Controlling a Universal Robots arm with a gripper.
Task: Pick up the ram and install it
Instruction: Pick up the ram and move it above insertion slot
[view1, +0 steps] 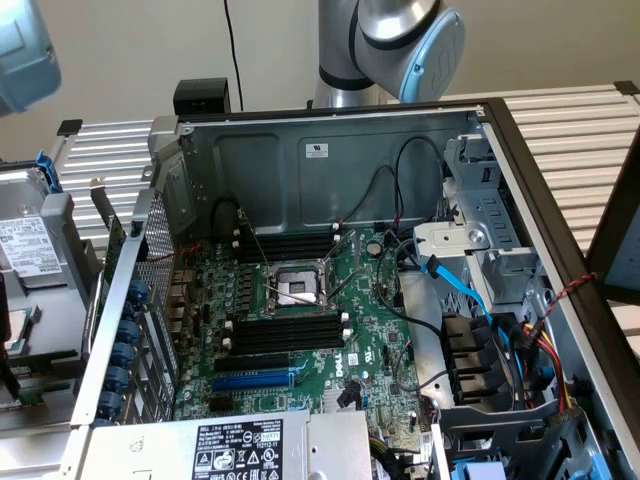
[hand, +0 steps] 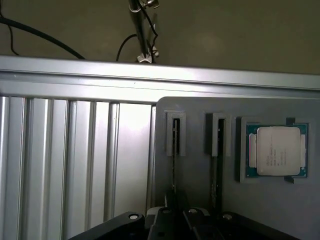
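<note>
Wrist view: a grey holder plate (hand: 200, 185) is laid on a ribbed aluminium table (hand: 75, 165). Two narrow slots are cut in the plate side by side. The ram (hand: 174, 145) is stood edge-on in the slot farther from the processor chip (hand: 277, 150), so only a thin dark line of it is seen. A second stick (hand: 218, 150) is stood the same way in the neighbouring slot, between the ram and the chip. The chip is seated flat in a square recess, metal lid up. The gripper (hand: 176, 216) is seen as dark parts just over the plate, in line with the ram, whose edge runs in under it. Whether the ram is clamped or merely straddled cannot be told. Past the table's rail a black cable (hand: 40, 35) and a metal stand (hand: 141, 30) are noted. Exterior view: an open computer case (view1: 330, 150) is laid on its side on the slatted table. The green motherboard (view1: 380, 340) is exposed, with the processor socket (view1: 293, 288) at its middle. Black memory slots (view1: 285, 335) are set on both sides of the socket, and a blue slot (view1: 255, 380) lies below the nearer bank. The arm (view1: 400, 40) is seen behind the case's far wall. A labelled power supply (view1: 235, 447) sits at the near edge.
</note>
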